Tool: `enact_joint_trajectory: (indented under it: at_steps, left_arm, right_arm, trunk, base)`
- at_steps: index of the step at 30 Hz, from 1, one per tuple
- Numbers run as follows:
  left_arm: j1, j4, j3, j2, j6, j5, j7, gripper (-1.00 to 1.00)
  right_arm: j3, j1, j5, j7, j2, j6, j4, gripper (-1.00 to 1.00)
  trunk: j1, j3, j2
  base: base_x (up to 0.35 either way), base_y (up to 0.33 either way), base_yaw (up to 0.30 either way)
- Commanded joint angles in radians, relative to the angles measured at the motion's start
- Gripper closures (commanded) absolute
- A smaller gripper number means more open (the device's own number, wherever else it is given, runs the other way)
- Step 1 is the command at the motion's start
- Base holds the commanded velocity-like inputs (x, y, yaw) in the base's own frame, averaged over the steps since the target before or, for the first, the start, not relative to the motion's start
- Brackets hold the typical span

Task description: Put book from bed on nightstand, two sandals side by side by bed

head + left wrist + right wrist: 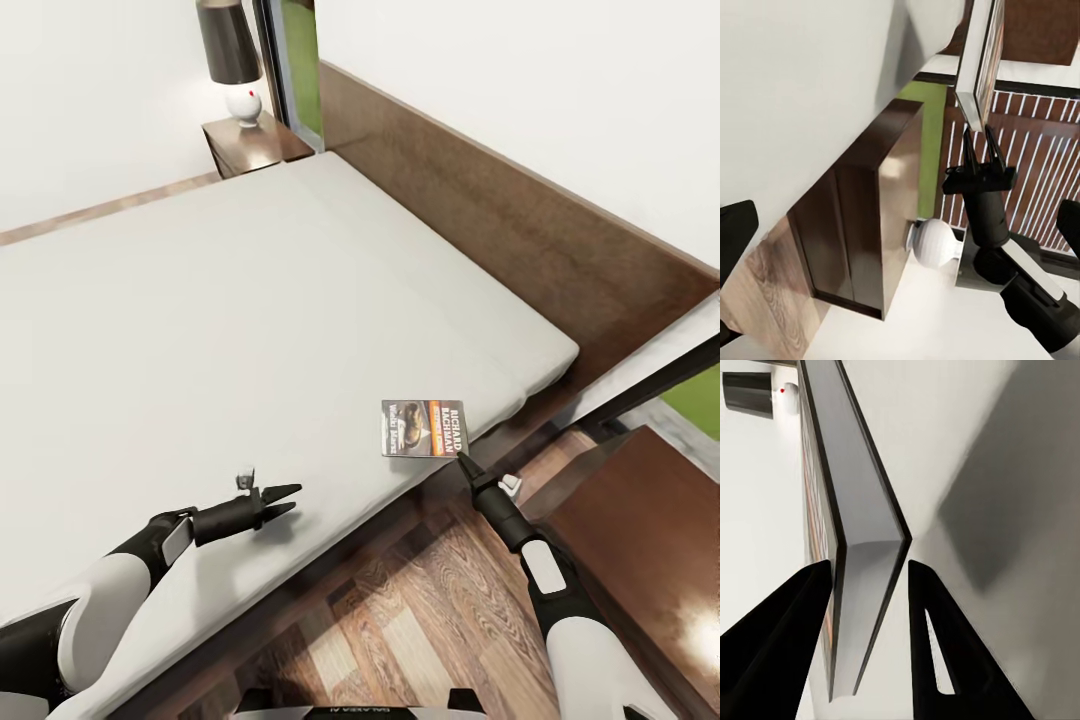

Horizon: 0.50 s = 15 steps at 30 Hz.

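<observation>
Head view: the book [424, 428] is held above the near right corner of the bed [220, 330], close to the mattress edge, cover up, orange band and white lettering legible. Right gripper [462, 458] comes in low from the near right, tip at the book's near right corner; from this angle the finger gap is hidden, cannot tell contact.

Right wrist view adds what the head view lacks: the book [862, 547] seen edge-on, page block pale, dark cover either side, its corner sitting between the two black fingers [780, 637]. Fingers spread to the book's thickness, one at either cover. Gripping the book, holding it up off the bed.

Left gripper [284, 502] hovers over the mattress at the near left, fingers parted, holding nothing.

Left wrist view looks toward the right arm: right gripper [979, 161] visible with its thin fingers close together, window and slatted fence behind; a nightstand [862, 217] with white lamp base [936, 241] beside it.

Far left in the head view: a nightstand [255, 143] at the bed's far corner, carrying the lamp [232, 60], black shade, white round base. Wood-plank floor [400, 620] near, beside the bed frame.
</observation>
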Motion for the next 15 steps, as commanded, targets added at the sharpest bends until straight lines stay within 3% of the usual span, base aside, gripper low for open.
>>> enact_joint_trajectory:
  at_steps: [1,15]
  left_arm:
    - [0.000,0.000,-0.002,0.000,0.011,0.004,-0.002,-1.00]
    - [0.000,0.000,-0.002,0.000,0.011,0.004,-0.004,-1.00]
  right_arm:
    - [-0.005,-0.001,-0.003,0.002,0.001,0.008,0.000,1.00]
    - [-0.005,-0.001,-0.003,0.002,0.002,0.008,0.001,1.00]
  trunk:
    - [-0.004,0.003,0.007]
    - [-0.058,0.047,0.105]
  base:
    - [0.000,0.000,0.000]
    - [0.000,0.000,0.000]
